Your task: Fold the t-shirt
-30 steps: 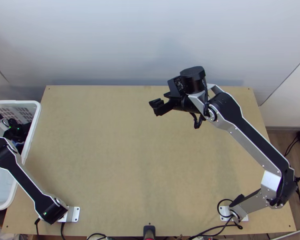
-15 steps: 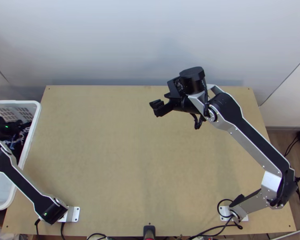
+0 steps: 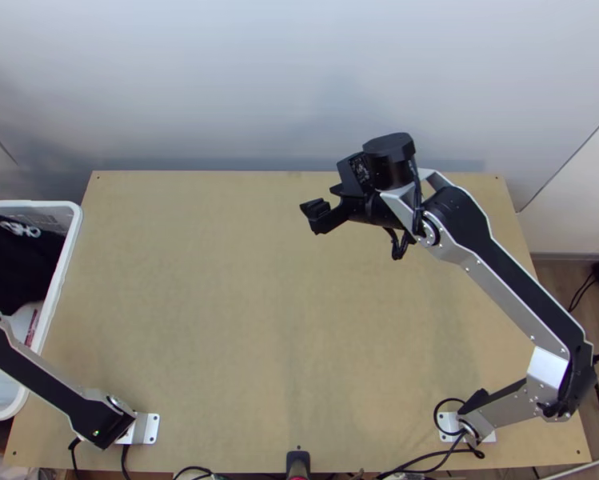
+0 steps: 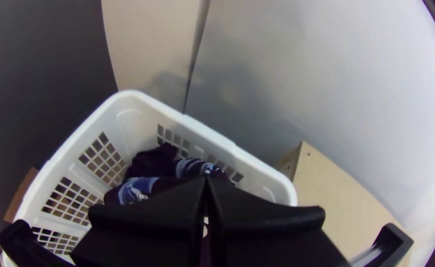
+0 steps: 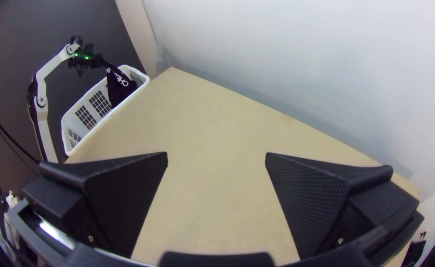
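Right wrist view: jaws clamped, our left gripper (image 5: 103, 63) holds the shirt (image 5: 121, 90) high, presumably to clear the basket (image 5: 139, 75); our right gripper (image 5: 216, 154) has jaws apart.

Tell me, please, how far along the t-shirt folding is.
Picking up looks done: the left gripper is shut on the dark t-shirt, which hangs at the basket. Spreading and folding seem left: the t-shirt hangs loose, and the right gripper is open above the table.
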